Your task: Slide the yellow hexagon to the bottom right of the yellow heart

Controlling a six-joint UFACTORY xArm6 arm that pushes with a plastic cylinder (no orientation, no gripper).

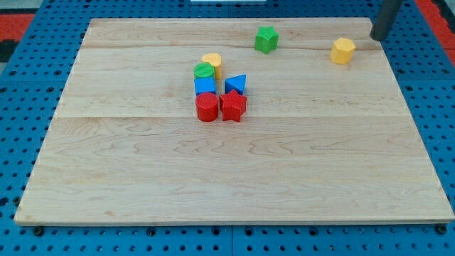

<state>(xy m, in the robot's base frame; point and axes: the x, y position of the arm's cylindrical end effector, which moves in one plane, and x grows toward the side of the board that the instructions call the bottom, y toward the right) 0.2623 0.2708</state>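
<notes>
The yellow hexagon lies near the view's top right on the wooden board. The yellow heart sits far to its left, at the top of a cluster, touching a green cylinder. My tip is at the board's top right edge, just up and to the right of the yellow hexagon, with a small gap between them.
A green star lies between the heart and the hexagon, near the top. Below the heart, tightly packed, are a blue cube, a blue triangle, a red cylinder and a red star.
</notes>
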